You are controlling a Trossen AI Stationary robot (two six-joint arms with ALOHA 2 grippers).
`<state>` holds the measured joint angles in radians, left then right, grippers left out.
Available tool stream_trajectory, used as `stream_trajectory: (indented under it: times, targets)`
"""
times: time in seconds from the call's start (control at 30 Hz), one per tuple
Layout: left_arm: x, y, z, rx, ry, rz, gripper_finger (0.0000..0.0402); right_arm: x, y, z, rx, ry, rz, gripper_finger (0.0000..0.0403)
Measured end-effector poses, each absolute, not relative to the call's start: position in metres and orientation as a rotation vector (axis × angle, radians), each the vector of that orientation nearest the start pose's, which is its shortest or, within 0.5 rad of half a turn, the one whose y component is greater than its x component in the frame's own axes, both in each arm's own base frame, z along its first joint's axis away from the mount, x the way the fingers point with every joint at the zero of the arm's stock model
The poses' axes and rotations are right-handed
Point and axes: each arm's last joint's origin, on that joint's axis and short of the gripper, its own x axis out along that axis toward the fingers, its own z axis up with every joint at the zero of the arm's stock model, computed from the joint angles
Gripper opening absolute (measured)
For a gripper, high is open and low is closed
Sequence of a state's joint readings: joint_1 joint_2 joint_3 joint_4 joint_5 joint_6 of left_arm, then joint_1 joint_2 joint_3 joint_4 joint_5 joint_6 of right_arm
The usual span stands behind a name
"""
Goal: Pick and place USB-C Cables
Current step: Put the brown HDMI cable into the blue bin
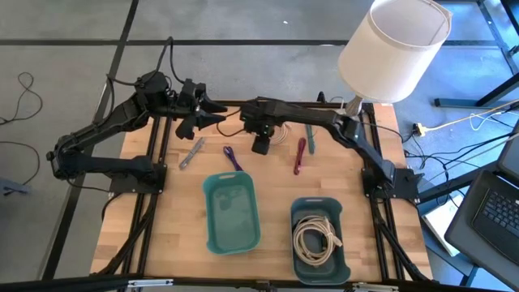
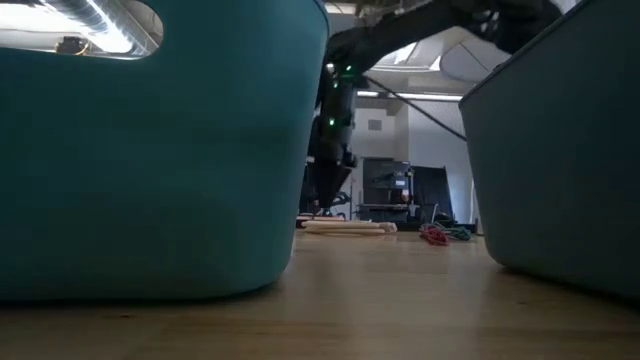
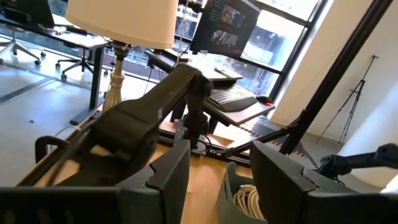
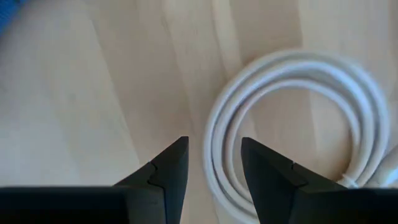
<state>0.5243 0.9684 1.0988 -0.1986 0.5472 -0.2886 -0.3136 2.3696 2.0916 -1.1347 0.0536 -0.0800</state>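
Observation:
A cream-white coil (image 4: pixel 298 118) lies flat on the table near the far edge, also visible as the coil (image 1: pixel 280 135) and the coil (image 2: pixel 345 228). My right gripper (image 4: pixel 214 155) is open and points down, one finger on either side of the coil's rim. I cannot tell whether it touches. The right gripper (image 1: pixel 261 148) hangs low over the table. Grey (image 1: pixel 191 152), purple (image 1: pixel 233 158), magenta (image 1: pixel 300 156) and teal (image 1: pixel 310 138) leads lie loose on the wood. More white coils (image 1: pixel 316 237) sit in the right tray. My left gripper (image 1: pixel 212 113) waits open at the far-left edge.
Two teal trays stand near the table's front: the left tray (image 1: pixel 212 231) with no cable in it, the right tray (image 1: pixel 298 212) with coils. A lamp with a white shade (image 1: pixel 395 47) stands at the far-right corner. Bare wood lies between most of the leads and the trays.

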Motion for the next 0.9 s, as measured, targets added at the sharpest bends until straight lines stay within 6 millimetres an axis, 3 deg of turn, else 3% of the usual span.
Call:
stream_trajectory:
  times: [0.4, 0.9]
  targets:
    - [0.179, 0.086, 0.403, -0.346, 0.092, -0.018, 0.0161, 0.458, -0.155, 0.152, 0.141, 1.502, -0.198, 0.0152]
    - [0.179, 0.083, 0.402, -0.352, 0.106, -0.042, 0.0161, 0.459, -0.170, 0.152, 0.129, 1.446, -0.235, 0.0130]
